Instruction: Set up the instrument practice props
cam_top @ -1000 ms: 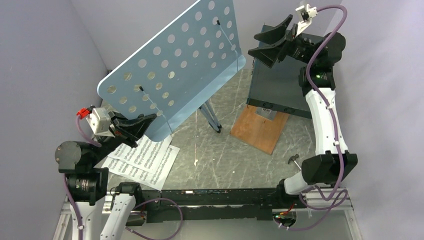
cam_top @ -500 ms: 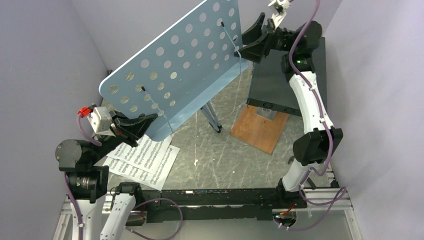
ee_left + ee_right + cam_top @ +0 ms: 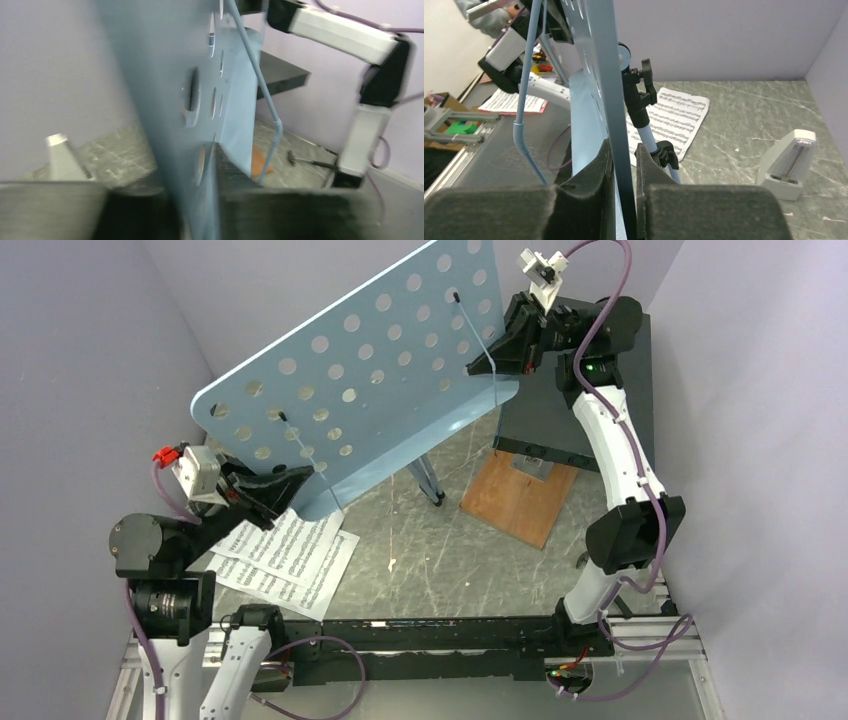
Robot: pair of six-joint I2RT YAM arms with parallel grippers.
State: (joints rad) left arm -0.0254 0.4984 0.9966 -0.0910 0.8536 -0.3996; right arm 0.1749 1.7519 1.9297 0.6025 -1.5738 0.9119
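Grippers at both ends of the tilted music stand [image 3: 365, 360]: left gripper [image 3: 300, 478] opening around its lower corner, right gripper [image 3: 478, 362] clamped onto its upper edge; sheet-music pages [image 3: 290, 550] flat beneath that lower corner.

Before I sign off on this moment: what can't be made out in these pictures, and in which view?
Metronome: missing from the top view, presumably under the stand's panel; blurred in the left wrist view.
Stand legs: the top view shows one leg; the panel covers the rest.
Hammer: mostly behind the right arm in the top view.
Sheet music: notes too small to read; the left arm overlaps one edge.
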